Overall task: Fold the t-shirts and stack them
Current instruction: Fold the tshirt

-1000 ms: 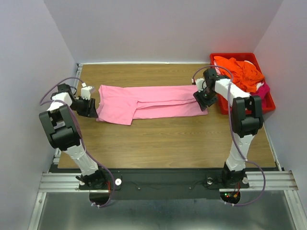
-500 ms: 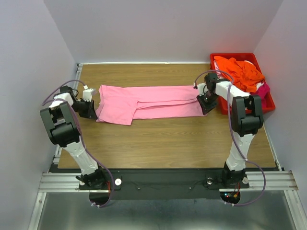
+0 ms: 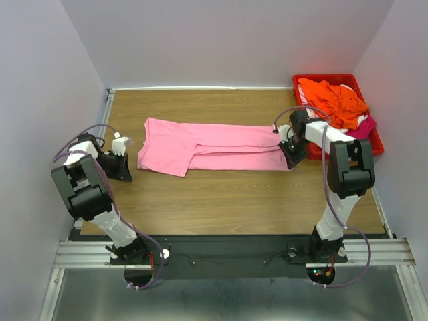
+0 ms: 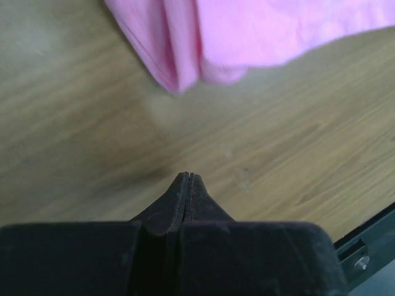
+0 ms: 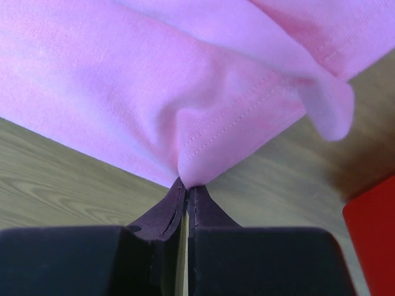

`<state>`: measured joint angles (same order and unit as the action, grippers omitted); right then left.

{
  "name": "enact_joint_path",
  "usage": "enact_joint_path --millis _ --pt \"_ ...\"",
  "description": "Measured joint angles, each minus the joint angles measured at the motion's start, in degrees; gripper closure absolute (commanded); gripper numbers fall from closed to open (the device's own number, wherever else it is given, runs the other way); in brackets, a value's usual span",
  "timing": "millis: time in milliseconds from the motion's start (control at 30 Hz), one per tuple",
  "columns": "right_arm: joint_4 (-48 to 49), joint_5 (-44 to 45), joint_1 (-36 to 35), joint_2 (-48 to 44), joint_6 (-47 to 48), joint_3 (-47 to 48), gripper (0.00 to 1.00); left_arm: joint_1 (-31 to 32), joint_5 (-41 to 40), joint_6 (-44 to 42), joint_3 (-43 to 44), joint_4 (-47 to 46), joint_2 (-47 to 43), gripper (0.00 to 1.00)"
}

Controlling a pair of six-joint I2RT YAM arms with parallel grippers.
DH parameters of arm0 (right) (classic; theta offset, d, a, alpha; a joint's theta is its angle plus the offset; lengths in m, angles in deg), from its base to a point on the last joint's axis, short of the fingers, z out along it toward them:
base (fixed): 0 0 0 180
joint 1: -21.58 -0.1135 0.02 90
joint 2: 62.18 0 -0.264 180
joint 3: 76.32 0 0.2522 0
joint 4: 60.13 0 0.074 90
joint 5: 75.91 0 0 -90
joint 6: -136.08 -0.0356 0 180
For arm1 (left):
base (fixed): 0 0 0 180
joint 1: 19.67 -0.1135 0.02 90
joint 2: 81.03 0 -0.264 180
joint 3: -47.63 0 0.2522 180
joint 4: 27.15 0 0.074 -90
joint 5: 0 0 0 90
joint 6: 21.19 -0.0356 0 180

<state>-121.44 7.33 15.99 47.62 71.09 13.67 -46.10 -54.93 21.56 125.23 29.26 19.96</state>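
The pink t-shirt point(image 3: 214, 144) lies on the table point(image 3: 234, 194) with its long axis left to right, its right-end hem pinched in the closed right gripper point(image 5: 187, 190), while the left gripper point(image 4: 187, 180), closed on nothing, sits clear of the left end.

This is a robotics lab test cell. Plain pale wall panels point(image 3: 227, 40) close in a wood-grain tabletop point(image 3: 221, 194) at 9, 12 and 3 o'clock. The left arm point(image 3: 85, 190) and right arm point(image 3: 348, 175) are bolted to an aluminium rail point(image 3: 381, 252) at 6 o'clock.
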Motion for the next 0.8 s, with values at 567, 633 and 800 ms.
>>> enact_joint_path --millis 567,633,800 --pt "-1.55 2.51 0.02 -0.07 2.12 -0.22 1.00 0.09 5.16 1.40 4.66 0.48 0.87 0.57" --pt "-1.73 2.60 0.02 0.17 2.10 0.11 0.99 0.09 6.05 3.19 8.11 -0.94 4.33 0.58" --pt "-2.10 2.86 0.02 0.72 2.10 0.87 0.99 0.46 7.08 7.26 12.07 -3.43 9.03 0.58"
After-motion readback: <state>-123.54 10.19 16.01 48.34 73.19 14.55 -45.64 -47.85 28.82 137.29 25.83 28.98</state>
